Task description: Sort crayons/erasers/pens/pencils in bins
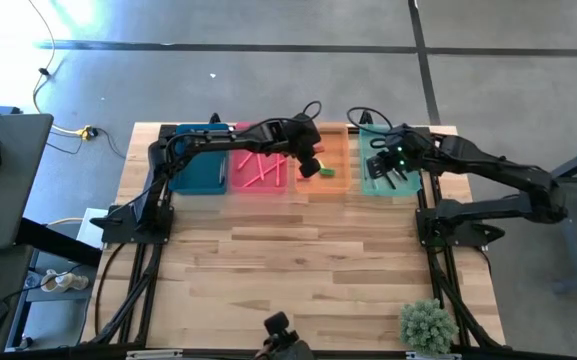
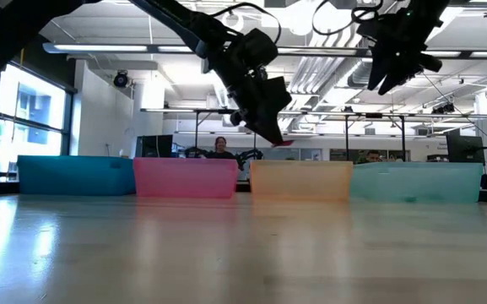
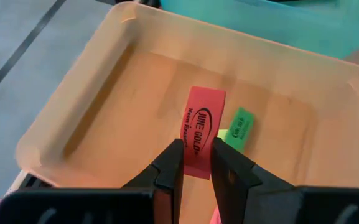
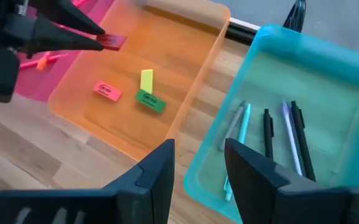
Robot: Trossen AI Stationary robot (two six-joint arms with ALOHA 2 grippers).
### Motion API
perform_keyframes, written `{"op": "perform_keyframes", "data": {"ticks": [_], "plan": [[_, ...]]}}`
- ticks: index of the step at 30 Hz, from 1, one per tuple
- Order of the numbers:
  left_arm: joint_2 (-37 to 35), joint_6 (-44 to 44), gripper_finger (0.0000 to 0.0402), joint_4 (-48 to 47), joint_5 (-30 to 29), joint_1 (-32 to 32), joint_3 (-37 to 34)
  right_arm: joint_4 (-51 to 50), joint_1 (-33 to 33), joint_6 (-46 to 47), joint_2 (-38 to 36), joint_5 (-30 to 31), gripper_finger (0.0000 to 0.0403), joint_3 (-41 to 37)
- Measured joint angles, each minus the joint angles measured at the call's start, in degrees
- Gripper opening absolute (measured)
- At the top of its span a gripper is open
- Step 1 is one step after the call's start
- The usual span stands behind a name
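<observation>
Eraser drop in hand: left gripper (image 3: 196,167) hangs over the orange bin (image 3: 92,93), jaws pinching a red eraser (image 3: 203,130); release comes next. Right gripper (image 4: 199,163), jaws spread, waits above the mint bin (image 4: 328,81).

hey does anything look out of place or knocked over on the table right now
Nothing stands out. The four bins sit in a straight row. The left gripper holds a red eraser above the orange bin, where other erasers already lie. Pens lie in the mint-green bin, below the open right gripper.
</observation>
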Motion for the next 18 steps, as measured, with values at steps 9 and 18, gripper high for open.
{"op": "perform_keyframes", "data": {"ticks": [9, 18], "plan": [[0.0, 1.3, 0.0066, -0.1, 2.9, 0.1, 0.0, 0.0, 0.0, 2.7, 2.1, 0.0, 0.0134, 0.0], [0.0, -0.9, 0.0157, -0.6, 4.2, 0.3, 0.6, 2.0, 0.0, 3.6, 2.0, 0.0, 0.0134, 0.0]]}}
